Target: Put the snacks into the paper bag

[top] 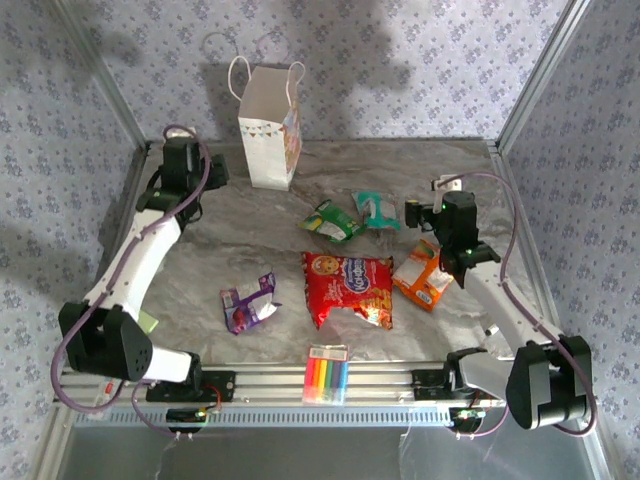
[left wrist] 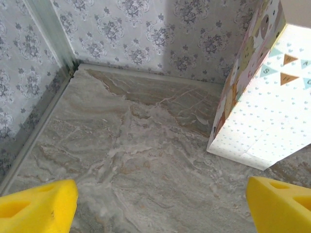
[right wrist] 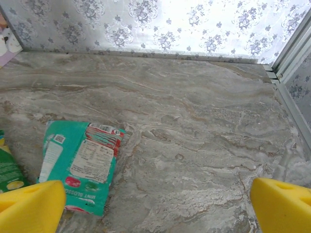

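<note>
The white paper bag (top: 268,130) stands upright at the back of the table, and its dotted side (left wrist: 262,111) is at the right of the left wrist view. The snacks lie on the table: a large red packet (top: 348,287), orange (top: 424,280), green (top: 330,222), teal (top: 375,210) and purple (top: 248,303) ones. My left gripper (top: 212,175) hangs open just left of the bag, bare marble between its yellow fingertips (left wrist: 36,206). My right gripper (top: 418,213) is open just right of the teal packet (right wrist: 80,165), holding nothing.
A rainbow-striped marker pack (top: 327,373) lies at the near edge by the rail. Patterned walls and metal frame posts (top: 120,110) enclose the table on three sides. The green packet's edge (right wrist: 7,174) lies left of the teal one.
</note>
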